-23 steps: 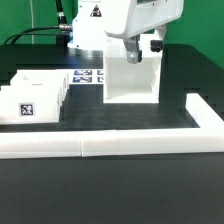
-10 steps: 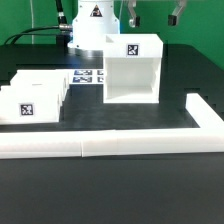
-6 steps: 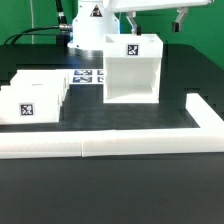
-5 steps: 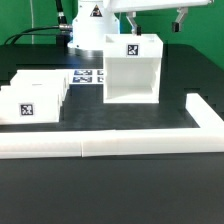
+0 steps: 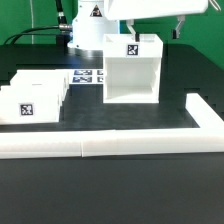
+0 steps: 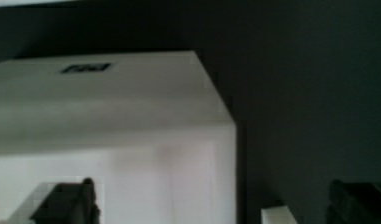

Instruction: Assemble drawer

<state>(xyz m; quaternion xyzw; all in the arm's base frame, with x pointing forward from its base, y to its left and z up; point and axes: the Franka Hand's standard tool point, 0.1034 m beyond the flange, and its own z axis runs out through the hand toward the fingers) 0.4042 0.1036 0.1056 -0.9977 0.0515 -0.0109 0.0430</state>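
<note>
Standing upright at the exterior view's centre, the white tagged housing [image 5: 131, 75] is showing its hollow open front; the gripper [image 5: 154, 31] is hovering above, fingers [image 5: 180, 27] spread, gripping nothing.

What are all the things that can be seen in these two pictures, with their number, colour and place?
housing: one, white, upright mid-table, tag on top.
trays: two, white, side by side at the exterior view's left.
marker board: one, white with black tags, flat between trays and housing.
border bars: three pieces, it seems, white, along the front and the exterior view's right.
table: one, black.
robot base: one, white, behind the housing.
gripper: one, dark fingers, open, above the housing, holding nothing.
</note>
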